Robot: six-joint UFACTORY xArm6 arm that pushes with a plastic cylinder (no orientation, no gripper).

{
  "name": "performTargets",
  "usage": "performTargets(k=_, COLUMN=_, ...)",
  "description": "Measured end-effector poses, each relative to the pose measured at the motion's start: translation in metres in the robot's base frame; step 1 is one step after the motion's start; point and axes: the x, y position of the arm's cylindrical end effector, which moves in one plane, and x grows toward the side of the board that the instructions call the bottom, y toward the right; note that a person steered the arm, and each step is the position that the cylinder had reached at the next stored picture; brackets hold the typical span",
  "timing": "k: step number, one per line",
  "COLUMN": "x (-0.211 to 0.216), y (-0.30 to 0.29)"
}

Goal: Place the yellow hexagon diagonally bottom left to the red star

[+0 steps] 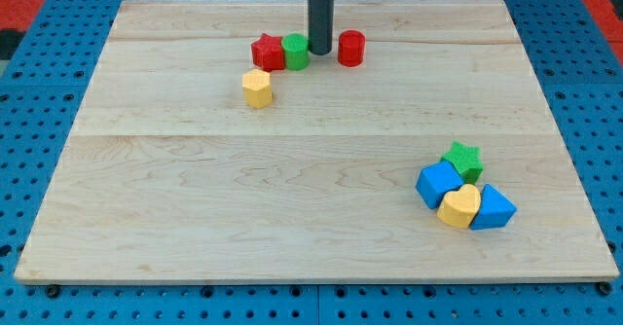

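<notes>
**Yellow hexagon sitting below-left of red star, tip between green and red blocks**

Nearest the view's bottom, a cluster of four blocks is sitting at the lower right of the counter (195,218): a yellow heart (458,206) is lying in front, touching a blue cube (439,183) on its left and a blue wedge-like block (492,208) on its right, while a green star (461,158) is sitting just behind them, touching the cube.

Well apart from that group, near the view's top, a row of blocks is lying across the counter. A red star (267,53) is sitting at the left end, touching a green round block (296,51) just to its right. A red cylinder (350,49) is standing farther right, apart from the green one.

My tip (320,51) is resting on the counter in the gap between the green block and the red cylinder, right beside the green block and a little apart from the cylinder; whether it is actually touching the green block cannot be told. The rod is rising straight out of the view's top. It is a bare rod end effector, with nothing to spread or pinch.

The yellow hexagon (257,88) is lying just below the red star, slightly toward the view's left, close to it but not touching, and clear of my tip.
</notes>
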Motion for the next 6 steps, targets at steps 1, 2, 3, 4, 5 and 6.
performTargets(k=1, x=0.029, y=-0.004)
performTargets(k=2, x=0.063, y=-0.011)
performTargets(k=3, x=0.065, y=-0.011)
performTargets(k=4, x=0.065, y=-0.014)
performTargets(k=5, x=0.065, y=-0.02)
performTargets(k=6, x=0.071, y=-0.033)
